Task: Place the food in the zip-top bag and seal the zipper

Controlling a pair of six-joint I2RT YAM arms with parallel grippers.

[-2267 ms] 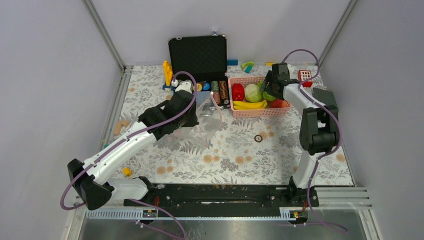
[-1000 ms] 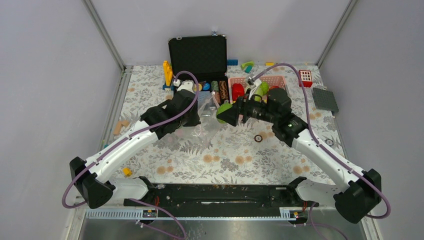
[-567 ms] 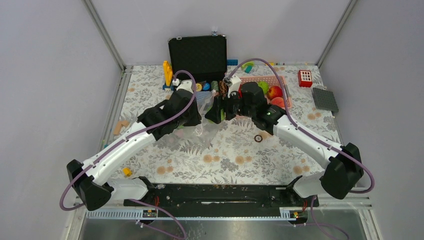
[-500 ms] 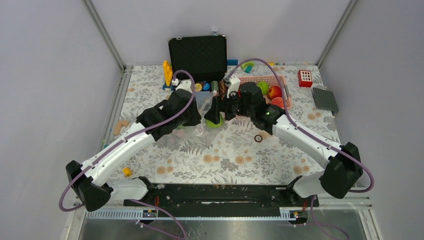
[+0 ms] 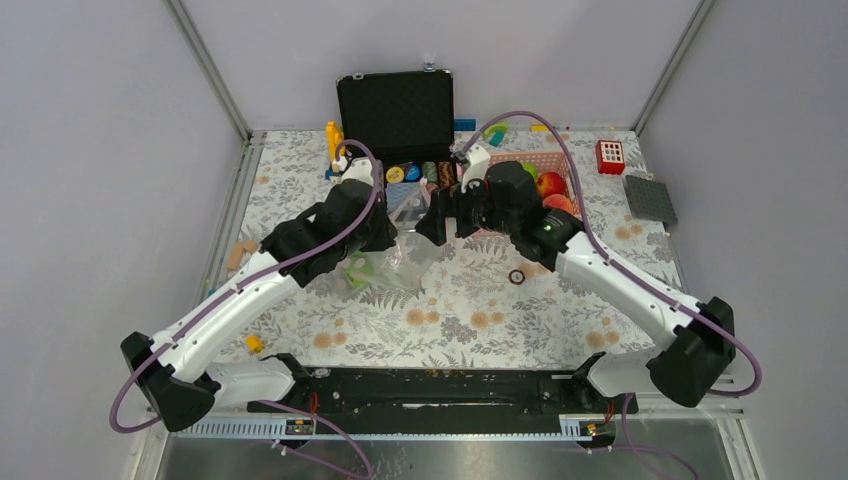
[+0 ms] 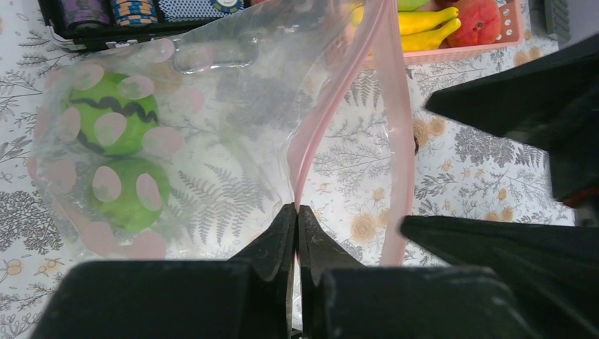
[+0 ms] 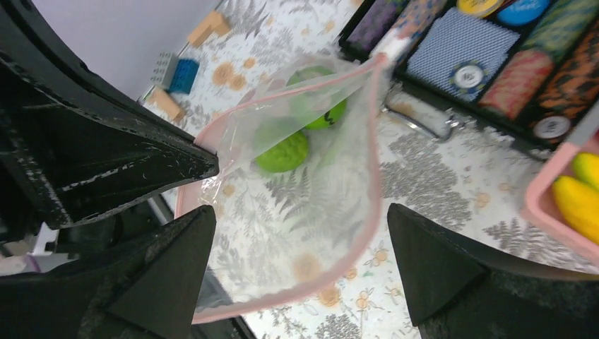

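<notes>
Two green foods (image 6: 113,126) blur inside the zip-top bag (image 6: 233,92).

The left gripper (image 5: 392,232) is closed at the edge of the bag (image 5: 410,258), which is draped beneath and beyond its fingertips. Green food (image 5: 357,270) is seen through the plastic, just beside the left wrist. The right gripper (image 5: 447,215) is spread wide, empty, just beside the left gripper and above the bag's mouth. A basket (image 5: 555,157) containing red fruit (image 5: 549,183) is located behind the right wrist. A ring (image 5: 516,276) is located near the right forearm.
</notes>
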